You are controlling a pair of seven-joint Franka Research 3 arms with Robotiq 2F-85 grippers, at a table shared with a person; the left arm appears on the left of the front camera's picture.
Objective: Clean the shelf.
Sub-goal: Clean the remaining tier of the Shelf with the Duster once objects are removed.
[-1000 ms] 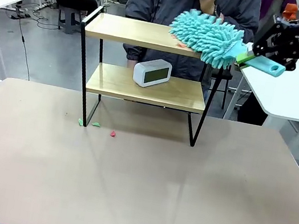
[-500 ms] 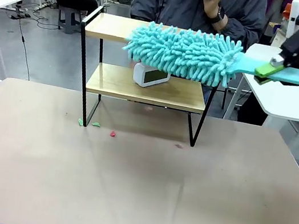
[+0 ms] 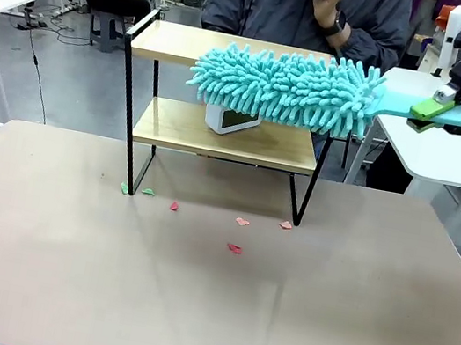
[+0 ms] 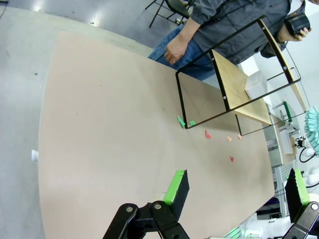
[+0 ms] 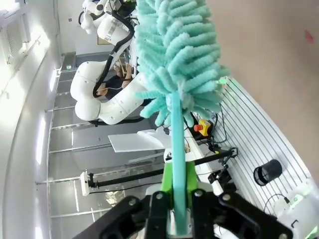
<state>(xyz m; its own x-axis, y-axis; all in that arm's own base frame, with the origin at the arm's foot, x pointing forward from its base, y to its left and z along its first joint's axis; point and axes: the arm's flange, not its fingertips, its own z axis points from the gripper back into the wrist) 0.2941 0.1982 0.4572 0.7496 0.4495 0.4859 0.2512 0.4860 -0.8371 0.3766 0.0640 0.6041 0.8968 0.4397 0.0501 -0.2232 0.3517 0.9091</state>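
**Front view:** The small two-tier shelf (image 3: pixel 169 41), light wood boards in a thin black metal frame, stands at the far middle of the brown table (image 3: pixel 204 320). The right gripper (image 3: pixel 434 108) is clamped on the flat turquoise plastic handle of a fluffy turquoise microfibre duster (image 3: pixel 286 86). The duster head lies along the front edge of the top board, right part. The bare left part of this board looks clean. A white rectangular clock (image 3: pixel 232 120) sits on the lower board, partly hidden by the duster. Small red, pink and green paper scraps (image 3: pixel 235 248) lie on the table in front of the shelf legs.

**Left wrist view:** The left gripper (image 4: pixel 237 181) hangs above the table w/ jaws wide apart and nothing between them.

**Right wrist view:** The jaws are tight on the handle, one green pad on each side.

**Progress:** The top board is prob. nearly done. The lower board, w/ the clock on it, seems not yet wiped. The scraps on the table are maybe left to collect.
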